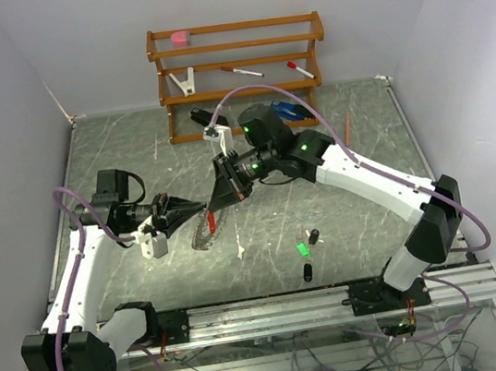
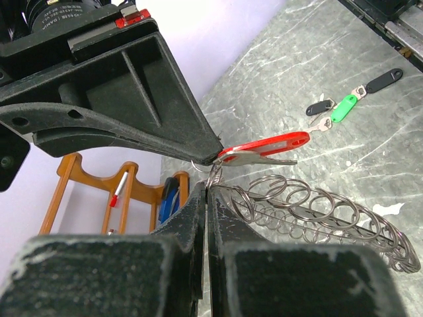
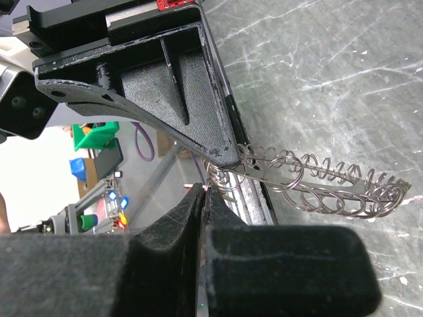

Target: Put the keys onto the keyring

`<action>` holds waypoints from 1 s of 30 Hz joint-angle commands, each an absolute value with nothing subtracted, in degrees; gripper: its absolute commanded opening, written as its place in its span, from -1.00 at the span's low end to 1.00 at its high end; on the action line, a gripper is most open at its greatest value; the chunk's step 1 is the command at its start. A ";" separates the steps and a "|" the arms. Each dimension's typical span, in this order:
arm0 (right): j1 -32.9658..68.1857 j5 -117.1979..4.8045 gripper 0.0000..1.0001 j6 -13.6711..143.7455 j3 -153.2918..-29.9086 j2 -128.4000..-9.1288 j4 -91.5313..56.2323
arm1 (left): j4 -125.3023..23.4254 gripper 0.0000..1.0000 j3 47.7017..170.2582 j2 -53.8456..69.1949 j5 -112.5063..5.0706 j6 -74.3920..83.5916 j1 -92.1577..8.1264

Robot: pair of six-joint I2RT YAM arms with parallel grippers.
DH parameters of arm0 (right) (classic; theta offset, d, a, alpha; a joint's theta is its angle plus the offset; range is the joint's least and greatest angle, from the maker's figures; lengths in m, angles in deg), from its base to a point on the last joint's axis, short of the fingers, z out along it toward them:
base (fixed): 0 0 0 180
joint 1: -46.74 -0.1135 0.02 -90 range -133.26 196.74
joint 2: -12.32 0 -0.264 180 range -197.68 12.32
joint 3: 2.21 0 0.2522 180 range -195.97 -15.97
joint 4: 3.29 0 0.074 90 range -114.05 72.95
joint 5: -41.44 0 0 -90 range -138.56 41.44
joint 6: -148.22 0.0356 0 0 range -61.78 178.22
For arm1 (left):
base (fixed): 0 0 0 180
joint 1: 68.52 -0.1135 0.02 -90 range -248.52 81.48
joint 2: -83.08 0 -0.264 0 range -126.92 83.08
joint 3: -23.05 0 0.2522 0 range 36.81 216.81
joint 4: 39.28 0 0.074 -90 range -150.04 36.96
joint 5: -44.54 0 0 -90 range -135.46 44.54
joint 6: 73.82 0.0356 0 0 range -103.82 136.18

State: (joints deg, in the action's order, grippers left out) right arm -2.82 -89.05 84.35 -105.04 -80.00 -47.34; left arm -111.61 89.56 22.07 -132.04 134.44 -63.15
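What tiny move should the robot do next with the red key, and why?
Probably open the right fingers slightly, letting go of the red key at the keyring. Right pinches the key, left pinches the keyring, and their tips nearly touch.

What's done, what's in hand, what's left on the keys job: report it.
Done: no key clearly hangs on the keyring yet. In hand: the left pincer is shut on the keyring, the right pincer holds the red key at the ring's rim; whether it is threaded cannot be told. Left: the green key and two black keys lie loose on the table.
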 commanded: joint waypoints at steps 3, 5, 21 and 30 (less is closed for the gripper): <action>-3.36 -91.07 -0.95 86.01 -107.00 -80.59 -42.00 | -111.48 -0.86 88.95 22.13 -136.40 171.57 -62.71; -3.43 -91.26 -0.93 86.37 -106.87 -80.67 -41.81 | -111.73 -0.86 89.06 22.21 -136.39 171.61 -62.71; -3.34 -92.46 -0.83 90.25 -106.33 -81.61 -39.99 | -113.27 -0.86 88.93 22.44 -136.42 171.58 -62.71; -3.36 -92.83 -0.74 90.87 -106.22 -81.65 -40.71 | -113.96 -0.86 88.58 22.24 -136.42 171.49 -62.71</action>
